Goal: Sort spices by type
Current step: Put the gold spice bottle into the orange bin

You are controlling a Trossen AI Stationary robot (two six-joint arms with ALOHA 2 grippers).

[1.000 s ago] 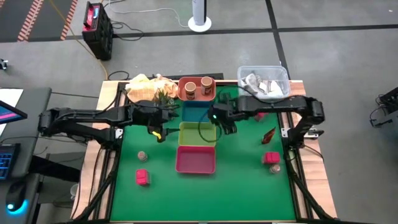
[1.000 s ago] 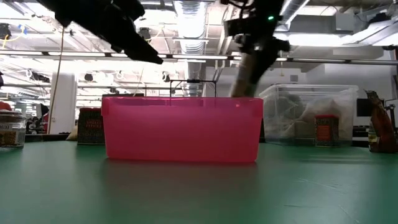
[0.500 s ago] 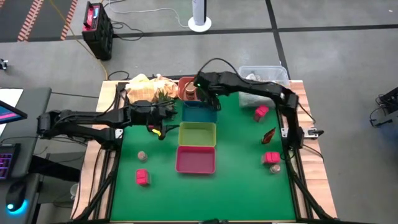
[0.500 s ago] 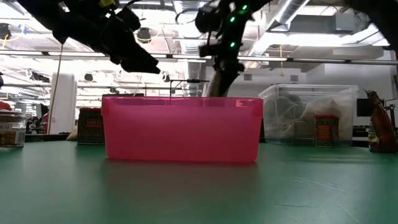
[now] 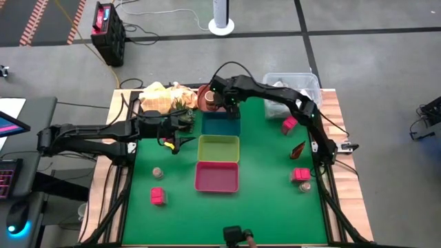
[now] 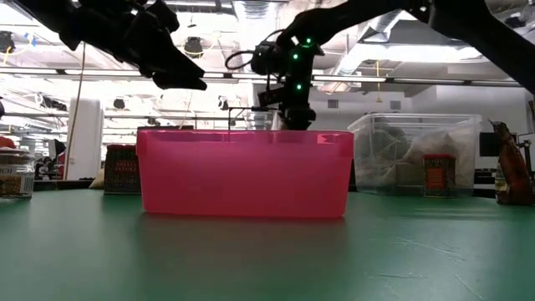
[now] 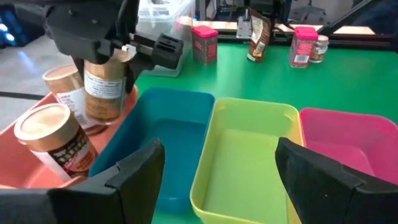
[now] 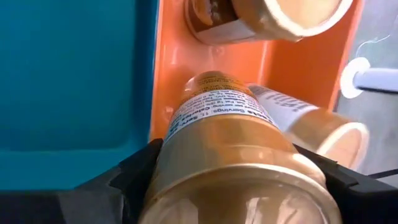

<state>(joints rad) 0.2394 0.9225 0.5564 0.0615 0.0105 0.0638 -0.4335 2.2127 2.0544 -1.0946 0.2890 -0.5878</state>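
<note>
My right gripper (image 5: 224,101) is shut on a round tan-lidded jar (image 7: 102,93) over the orange tray (image 5: 207,103) at the far middle. Two more tan-lidded jars (image 7: 53,140) (image 7: 62,81) stand in that tray. My left gripper (image 5: 180,140) is open and empty above the table, left of the green tray (image 5: 219,147). Pink-red cube packets (image 5: 158,196) (image 5: 289,125) (image 5: 300,174), tiny jars (image 5: 158,171) (image 5: 305,186) and a small red piece (image 5: 298,149) rest on the green mat. My right gripper pinches the jar between its two fingers (image 8: 134,177), on the sides of its upper, lid end (image 8: 230,162). The fingers come from above, pointing down. The jar hangs nearly upright below them, its base (image 7: 104,117) low over the orange tray; whether it touches the tray cannot be told.
The blue tray (image 5: 220,125), green tray and pink tray (image 5: 217,176) stand in a row down the middle. A clear plastic tub (image 5: 293,88) stands at the far right. A pile of yellowish items (image 5: 162,96) lies at the far left.
My right gripper has carried the jar from above the blue and green trays toward the table's far edge and left, and now holds it lower over the orange tray. My left gripper has stayed open in about the same place.
</note>
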